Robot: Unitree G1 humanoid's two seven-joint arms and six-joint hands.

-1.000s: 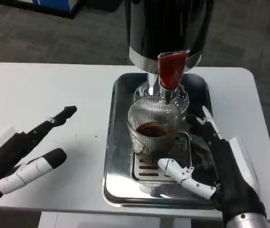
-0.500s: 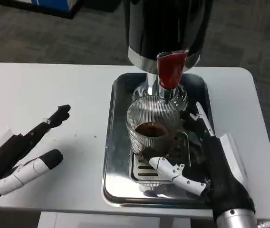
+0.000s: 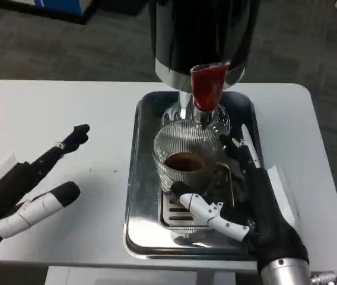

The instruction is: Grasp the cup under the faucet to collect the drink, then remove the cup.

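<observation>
A ribbed clear glass cup stands on the drip grate right under the red-handled faucet of the black and silver dispenser. Dark drink fills its lower part. My right hand reaches around the cup from the right. Its thumb lies across the front with the tip at the cup's base. Its fingers stand just off the cup's right side, spread apart. My left hand hovers open over the table's left side, holding nothing.
The dispenser and cup stand in a shiny metal tray at the table's middle right. The white table stretches left of the tray, with its front edge close to both forearms. Grey carpet lies beyond the far edge.
My right hand has moved in toward the cup, the thumb sweeping left and up to its base. The left hand has barely shifted. The whole picture has slid slightly, so the camera moved.
</observation>
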